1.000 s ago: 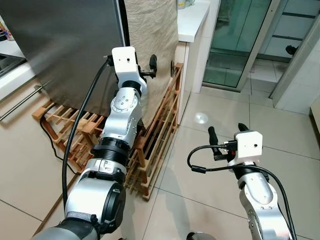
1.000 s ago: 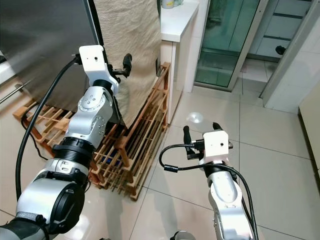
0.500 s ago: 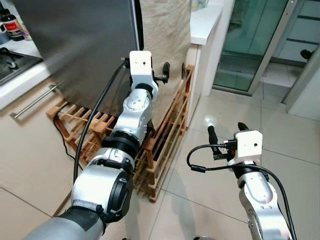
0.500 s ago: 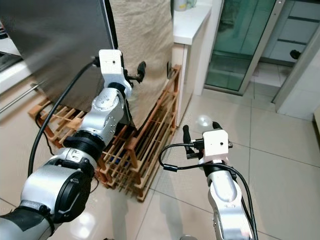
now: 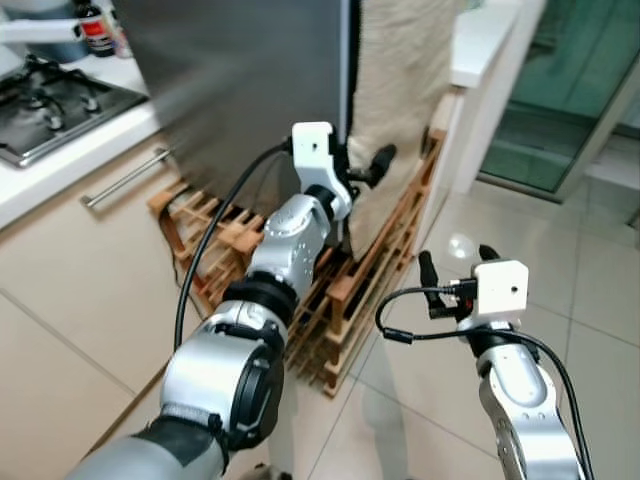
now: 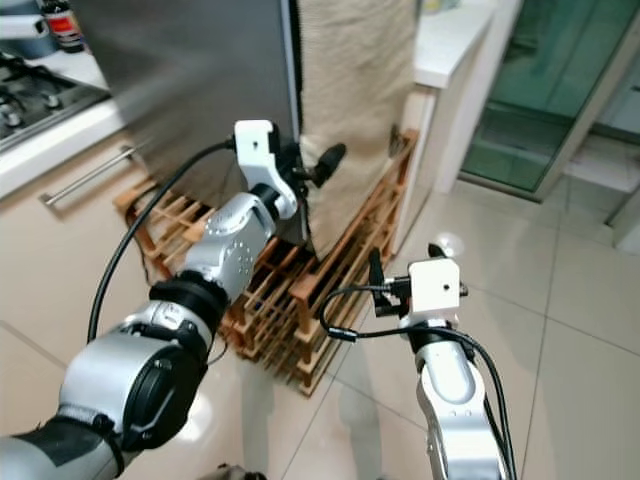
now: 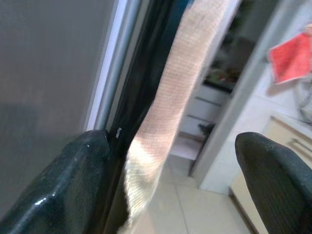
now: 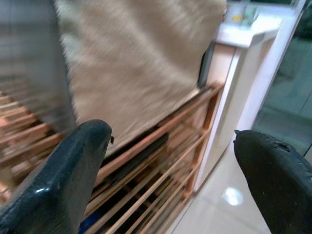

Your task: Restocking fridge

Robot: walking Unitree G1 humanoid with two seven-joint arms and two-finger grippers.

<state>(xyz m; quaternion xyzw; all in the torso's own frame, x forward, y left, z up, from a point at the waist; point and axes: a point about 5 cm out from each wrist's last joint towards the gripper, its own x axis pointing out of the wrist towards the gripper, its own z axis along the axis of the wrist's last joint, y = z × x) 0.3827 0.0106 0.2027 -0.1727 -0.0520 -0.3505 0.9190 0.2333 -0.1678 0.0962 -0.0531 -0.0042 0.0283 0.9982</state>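
The fridge (image 5: 250,70) is a tall dark grey steel box, its door shut, with a beige cloth (image 5: 400,90) hanging down its side. My left gripper (image 5: 362,165) is raised to the fridge's front corner and is open. In the left wrist view one finger (image 7: 73,185) lies against the dark door seam and the cloth (image 7: 165,131) hangs between the two fingers. My right gripper (image 5: 457,265) is held low over the tiled floor, open and empty, facing the cloth (image 8: 136,63) and the wooden rack (image 8: 161,161).
A slatted wooden rack (image 5: 340,300) lies on the floor under and beside the fridge. A gas hob (image 5: 50,95) and a cabinet with a bar handle (image 5: 125,178) stand at the left. A white counter (image 5: 480,40) and a glass door (image 5: 580,90) are at the right.
The whole picture has shifted right, bringing the hob and cabinet into view: the camera moved. My left gripper stays at the fridge's corner. The right gripper has moved sideways and turned a little.
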